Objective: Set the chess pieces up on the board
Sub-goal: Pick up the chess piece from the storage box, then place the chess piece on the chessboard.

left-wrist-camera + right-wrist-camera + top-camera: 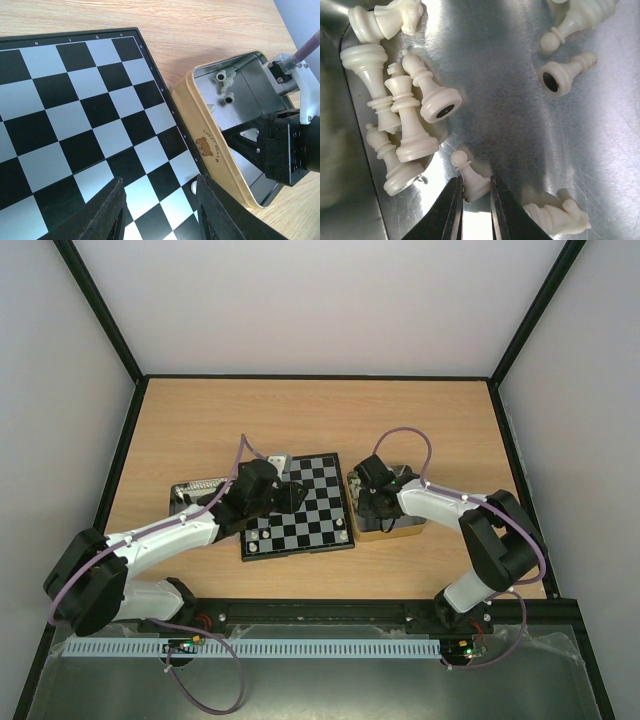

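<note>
1. Two robot arms reach over the table, one from each side.
2. One board lies flat in the middle of the table. It has black and silver squares and a thin black edge. There are tiny marks along the edge, too small to read.
3. Two tins sit by the board. The tan tin is just beside its right edge. The grey tin is on its left, partly hidden by the left arm.
4. The side of the tan tin has a little bear face and the words "SWEET BEAR".
5. At least nine cream-white pieces lie on the shiny floor of the tan tin in the right wrist view. Two of them are horse heads, one has a cross on top, and most lie on their sides.
6. The right gripper is down inside the tan tin. Its jaws are narrow and press on both sides of one small pawn.
7. The left gripper hangs over the board. Its jaws are partly apart with nothing between them.
8. A few cream dots sit on the board's near rows in the top view. They are too small to count.
</note>
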`<state>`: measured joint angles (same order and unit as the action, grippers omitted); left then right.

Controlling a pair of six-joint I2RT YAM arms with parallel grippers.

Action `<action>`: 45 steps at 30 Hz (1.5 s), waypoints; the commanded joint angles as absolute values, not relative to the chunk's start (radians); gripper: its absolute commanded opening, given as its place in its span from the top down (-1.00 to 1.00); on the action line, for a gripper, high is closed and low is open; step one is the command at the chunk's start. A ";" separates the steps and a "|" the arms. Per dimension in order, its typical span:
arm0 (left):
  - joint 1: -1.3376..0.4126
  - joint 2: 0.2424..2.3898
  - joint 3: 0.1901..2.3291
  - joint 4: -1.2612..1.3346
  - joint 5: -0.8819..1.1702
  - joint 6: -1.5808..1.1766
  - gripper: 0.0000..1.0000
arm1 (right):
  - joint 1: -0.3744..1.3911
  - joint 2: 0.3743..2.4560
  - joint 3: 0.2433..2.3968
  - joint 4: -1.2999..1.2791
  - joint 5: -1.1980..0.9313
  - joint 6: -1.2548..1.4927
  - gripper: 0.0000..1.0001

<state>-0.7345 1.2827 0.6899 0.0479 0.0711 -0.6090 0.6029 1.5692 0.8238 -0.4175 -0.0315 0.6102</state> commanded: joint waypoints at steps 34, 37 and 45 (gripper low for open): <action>-0.736 1.575 0.929 0.378 0.551 -1.053 -0.33 | 0.614 0.997 0.590 -0.035 -0.213 0.551 0.78; -0.736 1.623 0.955 0.418 0.566 -1.093 -0.30 | 0.613 0.969 0.575 -0.029 -0.225 0.549 0.78; -0.740 1.684 0.946 0.527 0.592 -1.176 0.03 | 0.614 0.941 0.562 -0.034 -0.232 0.547 0.79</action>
<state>-0.7349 1.6608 0.9298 0.4332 0.5545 -1.1198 0.6090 0.9607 0.5766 -0.0616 -0.2237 0.5602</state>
